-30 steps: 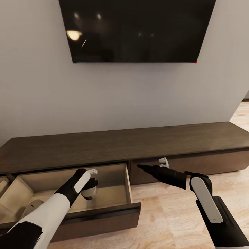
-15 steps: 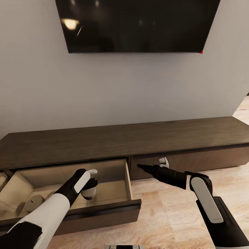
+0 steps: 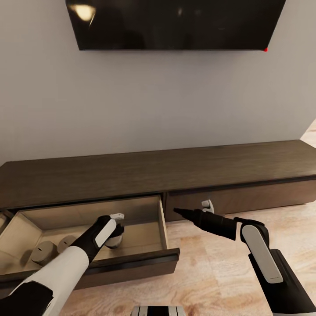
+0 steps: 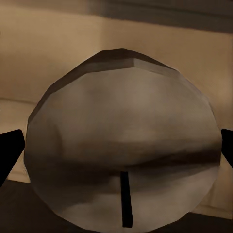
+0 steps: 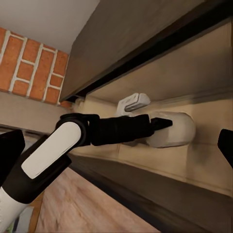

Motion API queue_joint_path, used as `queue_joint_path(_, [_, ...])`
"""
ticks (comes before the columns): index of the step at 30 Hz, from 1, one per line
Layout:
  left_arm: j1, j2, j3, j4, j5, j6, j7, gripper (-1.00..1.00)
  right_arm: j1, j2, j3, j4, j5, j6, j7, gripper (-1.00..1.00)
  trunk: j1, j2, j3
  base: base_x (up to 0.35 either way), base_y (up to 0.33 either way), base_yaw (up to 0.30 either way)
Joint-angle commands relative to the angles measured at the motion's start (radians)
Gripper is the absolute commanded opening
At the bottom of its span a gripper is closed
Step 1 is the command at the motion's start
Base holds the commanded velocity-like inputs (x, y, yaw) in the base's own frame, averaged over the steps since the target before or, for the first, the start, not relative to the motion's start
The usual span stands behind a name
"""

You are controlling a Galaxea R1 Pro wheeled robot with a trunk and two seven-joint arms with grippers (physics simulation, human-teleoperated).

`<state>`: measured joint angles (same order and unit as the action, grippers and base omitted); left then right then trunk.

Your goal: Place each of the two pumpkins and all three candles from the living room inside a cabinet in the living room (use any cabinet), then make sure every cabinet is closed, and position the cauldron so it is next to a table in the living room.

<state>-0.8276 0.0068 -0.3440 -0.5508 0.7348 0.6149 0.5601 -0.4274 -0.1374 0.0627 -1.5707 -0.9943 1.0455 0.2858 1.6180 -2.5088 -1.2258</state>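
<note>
Left claw is down inside the open drawer, and it looks clamped on a pale round candle; in the left wrist view the dark fingertips sit at either side of it, so I'd say it is being lowered to the drawer floor, not yet let go. The long dark cabinet runs along the wall under the television, its left drawer pulled well out so things can be dropped in from above. Right claw hangs just in front of the neighbouring shut drawer front, out of the way, and I can't tell whether its jaws are parted. Two more candles already lie further left on the drawer floor. No pumpkin here.
</note>
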Motion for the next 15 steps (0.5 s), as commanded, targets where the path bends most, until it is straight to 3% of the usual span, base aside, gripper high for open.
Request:
queue_joint_path(1, [0.0,0.001,-0.008,-0.001,0.008,-0.003,0.009,-1.0,-0.001,0.0,0.0,0.0,0.01,0.002,0.01,1.0,0.0,-0.001,-0.005,0.0,0.0,0.0])
queue_joint_path(15, [0.001,0.002,-0.032,-0.003,0.008,-0.021,0.008,-1.0,-0.001,0.002,0.002,0.0,0.011,0.002,0.01,1.0,0.006,-0.004,-0.055,0.0,0.0,0.0])
